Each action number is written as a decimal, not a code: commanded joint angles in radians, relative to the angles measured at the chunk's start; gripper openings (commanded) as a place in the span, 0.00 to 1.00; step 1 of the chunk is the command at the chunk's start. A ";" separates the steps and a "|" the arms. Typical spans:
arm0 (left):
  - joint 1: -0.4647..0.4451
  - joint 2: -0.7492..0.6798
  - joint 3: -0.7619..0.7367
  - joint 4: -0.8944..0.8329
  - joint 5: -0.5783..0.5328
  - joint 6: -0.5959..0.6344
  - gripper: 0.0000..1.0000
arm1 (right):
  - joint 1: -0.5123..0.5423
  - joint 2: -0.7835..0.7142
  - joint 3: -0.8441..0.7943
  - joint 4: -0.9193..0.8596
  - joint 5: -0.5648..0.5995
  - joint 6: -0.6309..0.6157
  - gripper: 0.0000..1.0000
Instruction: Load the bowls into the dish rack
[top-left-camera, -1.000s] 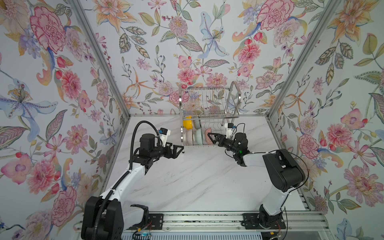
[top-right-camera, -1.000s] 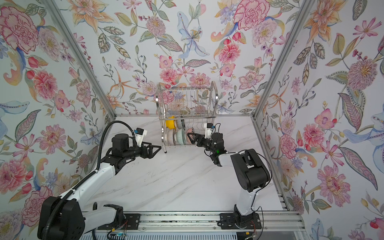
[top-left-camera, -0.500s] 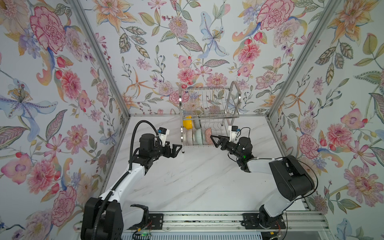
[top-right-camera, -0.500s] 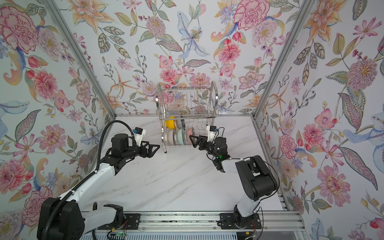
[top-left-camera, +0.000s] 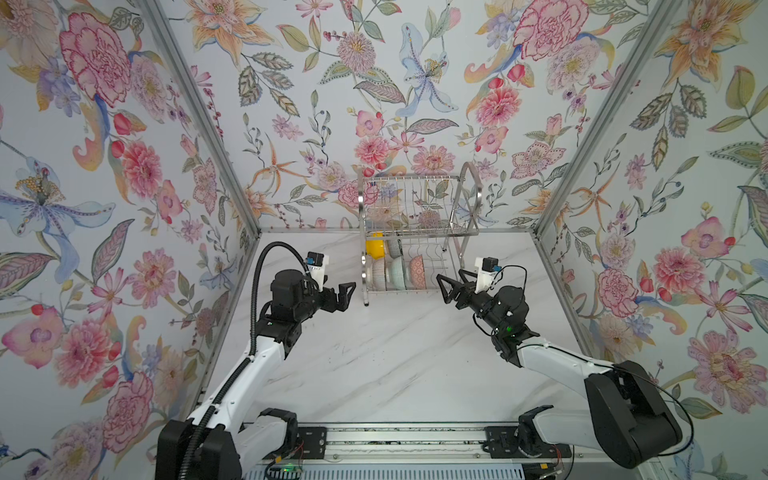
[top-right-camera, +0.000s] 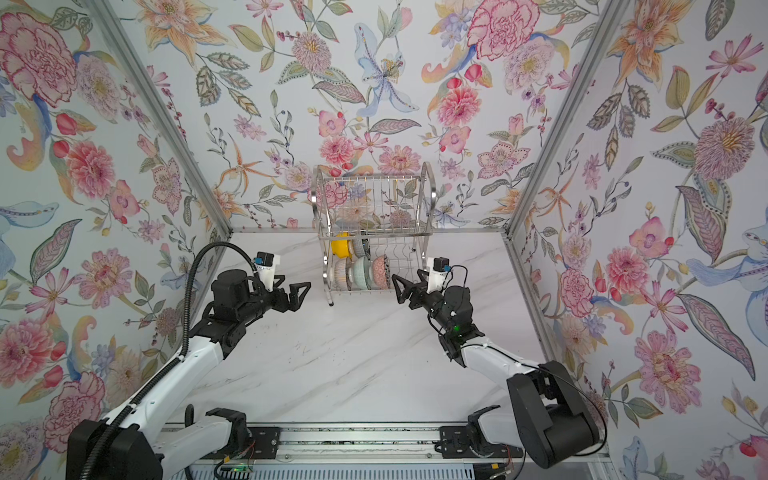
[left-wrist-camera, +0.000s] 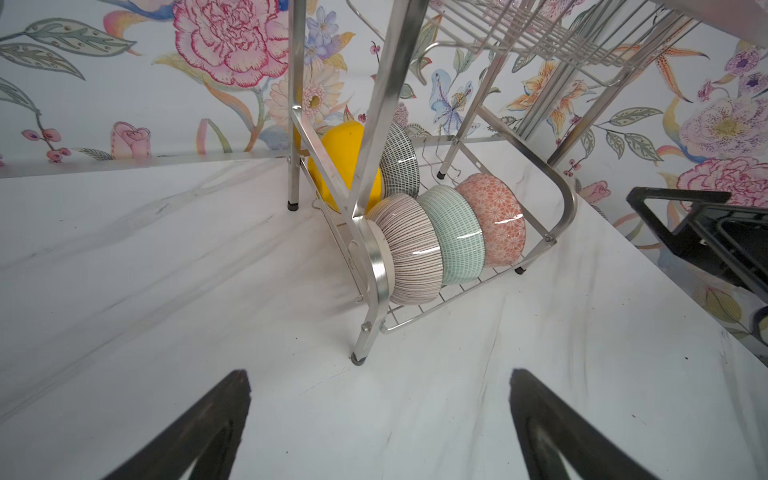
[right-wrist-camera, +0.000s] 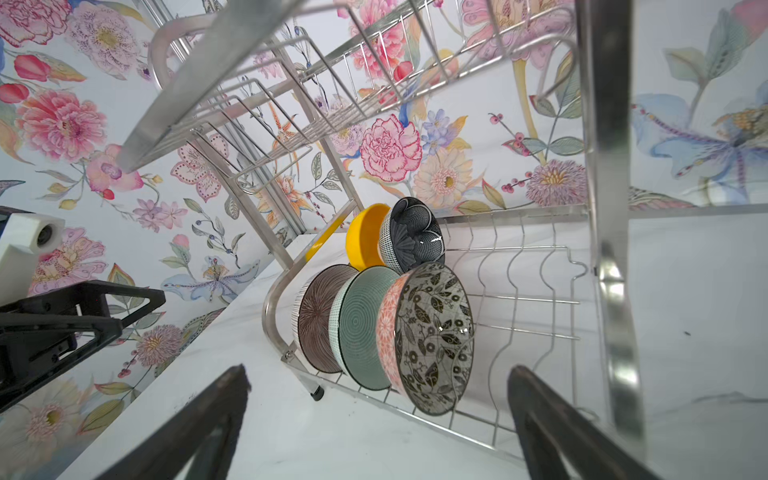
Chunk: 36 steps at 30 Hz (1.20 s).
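Plainly, left pincer (top-left-camera: 348, 296) and right pincer (top-left-camera: 443, 288) gape apart, empty, flanking the dish rack (top-left-camera: 412, 203) of bowls (top-left-camera: 395, 272).

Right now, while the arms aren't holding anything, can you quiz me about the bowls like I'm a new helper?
1. True or false: the upper tier of the dish rack holds a bowl.
2. How many bowls stand on the lower tier?
3. Which one stands next to the yellow bowl at the back? A) dark navy bowl B) pale green C) leaf-speckled
Key: 1 false; 2 five; 3 A.
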<state>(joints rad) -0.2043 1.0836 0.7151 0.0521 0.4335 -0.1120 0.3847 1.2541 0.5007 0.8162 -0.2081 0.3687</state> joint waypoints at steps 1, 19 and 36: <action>-0.010 -0.016 -0.023 0.047 -0.095 0.011 0.99 | -0.008 -0.103 -0.041 -0.118 0.140 -0.147 0.99; 0.182 -0.080 -0.253 0.304 -0.561 -0.098 0.99 | -0.308 -0.256 -0.252 -0.043 0.402 -0.233 0.98; 0.325 0.269 -0.342 0.767 -0.516 -0.015 0.99 | -0.451 0.066 -0.271 0.174 0.423 -0.221 0.99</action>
<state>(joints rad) 0.1055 1.3155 0.3862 0.6838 -0.1081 -0.1463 -0.0597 1.2785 0.2134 0.9081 0.2028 0.1562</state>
